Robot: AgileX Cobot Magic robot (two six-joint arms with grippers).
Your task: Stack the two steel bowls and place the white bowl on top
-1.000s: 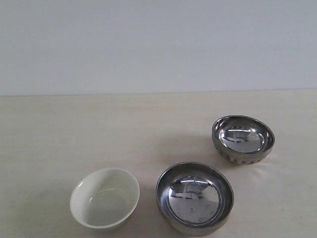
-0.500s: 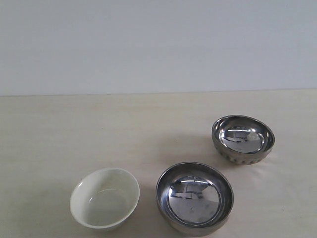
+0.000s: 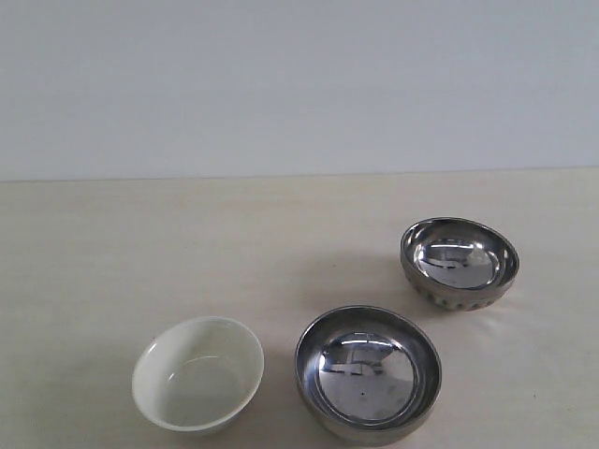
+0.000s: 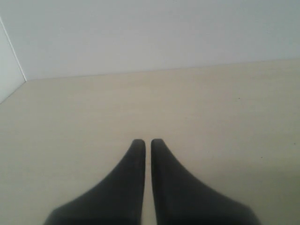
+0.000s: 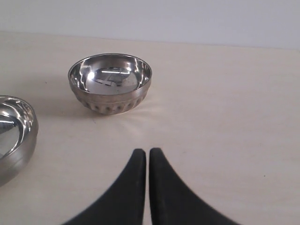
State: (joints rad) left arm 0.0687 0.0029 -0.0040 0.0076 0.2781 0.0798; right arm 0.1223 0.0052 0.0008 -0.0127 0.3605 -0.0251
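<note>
In the exterior view three bowls stood apart on a pale beige matte table (image 3: 140,253) before a plain grey-white wall (image 3: 299,84): two steel, one white. The small round glossy creamy white bowl (image 3: 197,374) sat at the lower left. The round mirror-bright smooth steel bowl (image 3: 368,374) sat beside it at lower centre, and the round shiny dimpled steel bowl (image 3: 460,264) at the middle right. All three were upright, empty and unstacked.

In the left wrist view the black left gripper (image 4: 147,143) had its fingers pressed together on nothing, over bare table. A second wall seemed to meet the first at a corner, though faintly.

In the right wrist view the black right gripper (image 5: 147,152) was likewise closed and empty. The dimpled steel bowl stood ahead of its tips, and the smooth steel bowl was cut off by the frame edge.
</note>
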